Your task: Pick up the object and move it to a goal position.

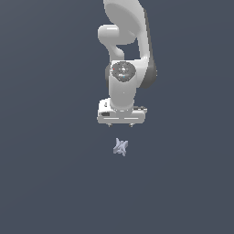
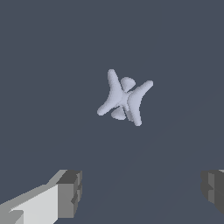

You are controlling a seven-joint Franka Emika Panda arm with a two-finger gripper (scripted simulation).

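The object [image 1: 120, 147] is a tiny pale lavender-grey star-like piece lying on the dark grey floor, a short way below the white arm in the exterior view. In the wrist view the object [image 2: 124, 98] shows its curved spikes clearly. My gripper [image 1: 121, 125] hangs above the floor, apart from the object, with only short finger stubs showing. The wrist view shows the gripper [image 2: 142, 192] open, its two grey fingertips [image 2: 70, 192] far apart with nothing between them. The object lies beyond the fingertips, not between them.
The white arm [image 1: 124, 55] rises to the exterior view's upper edge. Plain dark grey floor [image 1: 45, 173] surrounds everything.
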